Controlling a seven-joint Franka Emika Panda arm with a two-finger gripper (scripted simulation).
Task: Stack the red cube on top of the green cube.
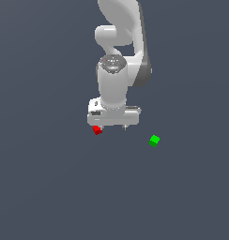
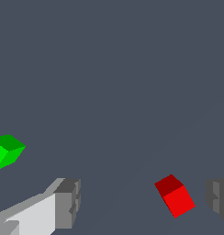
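Note:
The tiny red cube (image 1: 97,130) lies on the dark grey floor under the white gripper (image 1: 111,126), at its exterior-view left side. The tiny green cube (image 1: 154,140) lies apart, toward the exterior view's right of the gripper. In the wrist view the gripper (image 2: 143,202) is open. The red cube (image 2: 175,195) sits between the two grey fingertips (image 2: 68,204), close to one of them and far from the other, not clamped. The green cube (image 2: 6,151) shows at the picture's edge, outside the fingers.
The white arm (image 1: 118,56) rises behind the gripper. The floor (image 1: 50,187) is a plain dark grey surface with nothing else on it in view.

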